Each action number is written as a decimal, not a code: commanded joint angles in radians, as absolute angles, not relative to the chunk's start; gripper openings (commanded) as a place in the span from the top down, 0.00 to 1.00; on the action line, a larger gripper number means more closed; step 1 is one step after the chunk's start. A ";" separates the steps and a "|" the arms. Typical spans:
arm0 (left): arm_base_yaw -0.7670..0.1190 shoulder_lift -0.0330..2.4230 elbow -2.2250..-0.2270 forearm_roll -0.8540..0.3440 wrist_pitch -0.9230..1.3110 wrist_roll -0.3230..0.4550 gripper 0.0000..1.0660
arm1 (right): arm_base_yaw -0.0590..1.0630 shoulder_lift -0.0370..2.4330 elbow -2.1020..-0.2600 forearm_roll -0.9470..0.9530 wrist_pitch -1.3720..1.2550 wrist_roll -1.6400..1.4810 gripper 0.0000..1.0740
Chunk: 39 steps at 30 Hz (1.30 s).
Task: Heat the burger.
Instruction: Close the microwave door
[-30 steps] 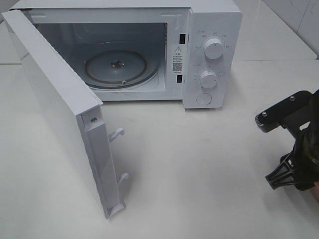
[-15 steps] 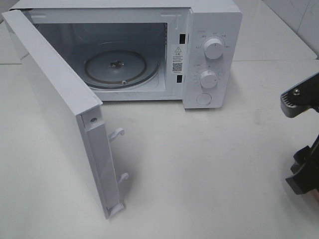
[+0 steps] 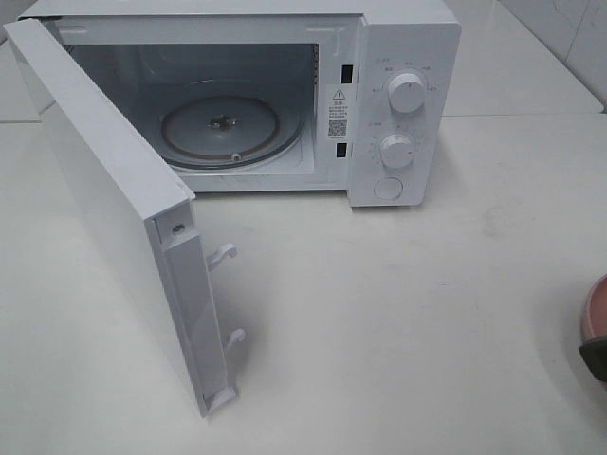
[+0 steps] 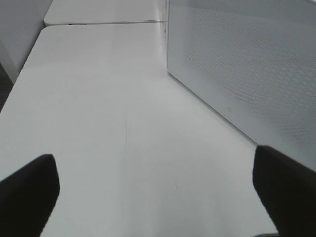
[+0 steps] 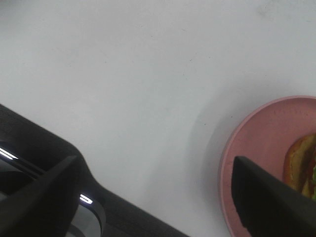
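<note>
microwave [image 3: 403, 57] sticker, print too small

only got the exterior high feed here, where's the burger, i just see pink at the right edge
Observer: The pink is a plate; the right wrist view shows the burger lying on it.
Operator: right end effector on it?
Observer: No. The right end effector stands open beside the plate, one finger over its rim, holding nothing.
Operator: and the left one?
Observer: The left end effector is open over bare table, beside the microwave door.
</note>
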State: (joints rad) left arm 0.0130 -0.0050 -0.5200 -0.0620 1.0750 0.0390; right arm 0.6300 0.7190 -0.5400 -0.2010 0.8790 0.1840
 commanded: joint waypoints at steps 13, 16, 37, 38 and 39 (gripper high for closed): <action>0.014 -0.010 -0.517 -0.061 1.068 0.035 0.06 | 0.628 0.460 -0.539 -0.106 1.016 0.146 0.29; 0.014 -0.010 -0.517 -0.061 1.068 0.035 0.06 | 0.617 0.387 -0.539 -0.107 1.010 0.146 0.29; 0.014 -0.010 -0.517 -0.061 1.068 0.035 0.06 | 0.267 0.029 -0.498 -0.062 0.999 0.091 0.29; 0.014 -0.010 -0.517 -0.061 1.068 0.035 0.06 | 0.241 -0.005 -0.498 -0.062 0.999 0.090 0.29; 0.014 -0.010 -0.517 -0.061 1.068 0.035 0.06 | 0.241 -0.005 -0.498 -0.062 0.999 0.090 0.29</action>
State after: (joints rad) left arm 0.0130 -0.0050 -0.5200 -0.0620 1.0750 0.0390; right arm 0.2640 0.0210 -0.4990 -0.0680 0.9940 0.1010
